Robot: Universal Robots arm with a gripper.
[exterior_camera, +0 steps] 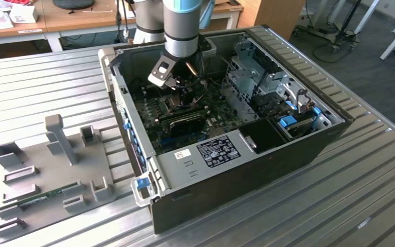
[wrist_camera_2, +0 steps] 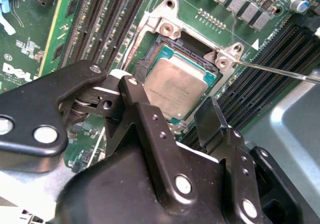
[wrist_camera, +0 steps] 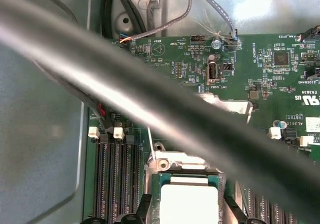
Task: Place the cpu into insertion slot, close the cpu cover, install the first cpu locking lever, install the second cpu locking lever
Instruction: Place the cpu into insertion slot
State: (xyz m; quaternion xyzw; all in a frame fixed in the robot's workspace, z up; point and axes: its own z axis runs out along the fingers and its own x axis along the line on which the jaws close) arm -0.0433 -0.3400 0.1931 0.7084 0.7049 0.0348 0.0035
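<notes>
Gripper [wrist_camera_2: 170, 96] hangs directly over chip [wrist_camera_2: 176, 81], jaws spread wide, one finger [wrist_camera_2: 132, 92] either side; chip lies flat in socket [wrist_camera_2: 156, 51], squarely between them.

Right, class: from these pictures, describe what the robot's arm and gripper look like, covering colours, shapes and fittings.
The arm is a round grey tube with a light blue band and a black ring lower down. The gripper is matte black, built of chunky angular links joined by round silver pins and small screws. In the exterior view a white plate sits on one side of it.
</notes>
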